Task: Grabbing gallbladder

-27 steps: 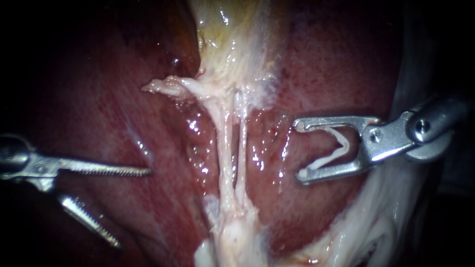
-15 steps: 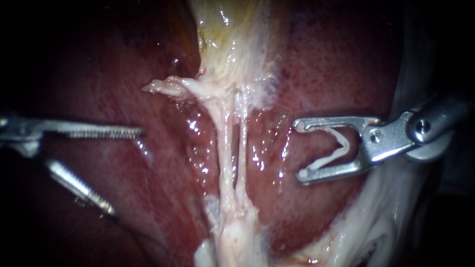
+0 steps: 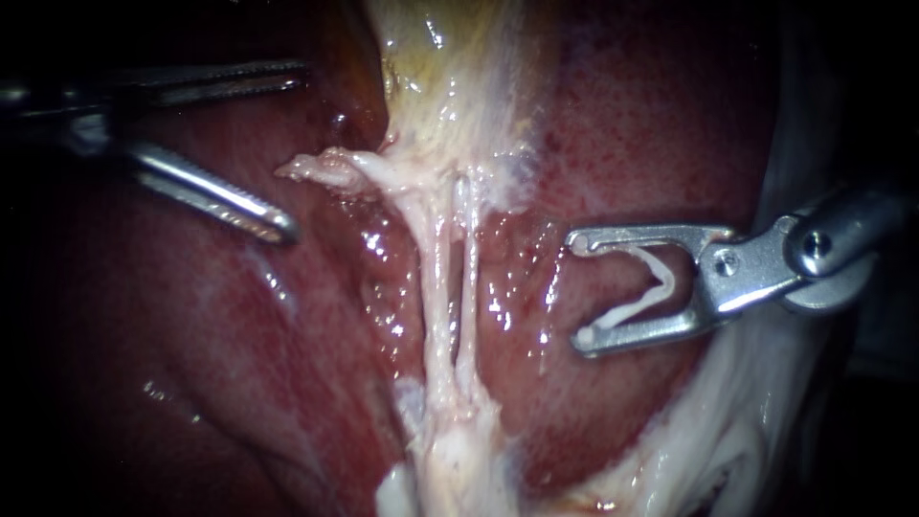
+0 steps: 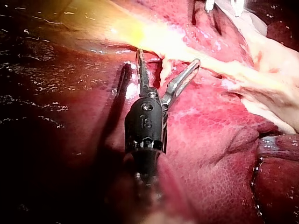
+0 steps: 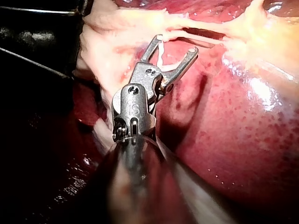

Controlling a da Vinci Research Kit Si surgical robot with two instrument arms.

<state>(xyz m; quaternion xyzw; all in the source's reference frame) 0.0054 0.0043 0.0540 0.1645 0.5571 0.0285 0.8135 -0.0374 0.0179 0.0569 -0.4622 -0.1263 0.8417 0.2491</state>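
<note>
My left instrument (image 3: 292, 151) reaches in over the dark red liver (image 3: 191, 364), its serrated jaws spread wide and gripping nothing. In the endoscope view the lower jaw's tip lies just beside a pale tag of tissue (image 3: 321, 168). Only the left wrist view shows this tag in the gap between the open jaws, with the yellowish gallbladder (image 3: 450, 77) right ahead; whether they touch cannot be told. The gallbladder sits at the upper middle, and two thin pale tubes (image 3: 436, 297) run down from it side by side. Well apart beyond them, my right instrument (image 3: 579, 288) has its jaws standing wide around a bent white clip (image 3: 667, 280) whose legs meet both jaws.
</note>
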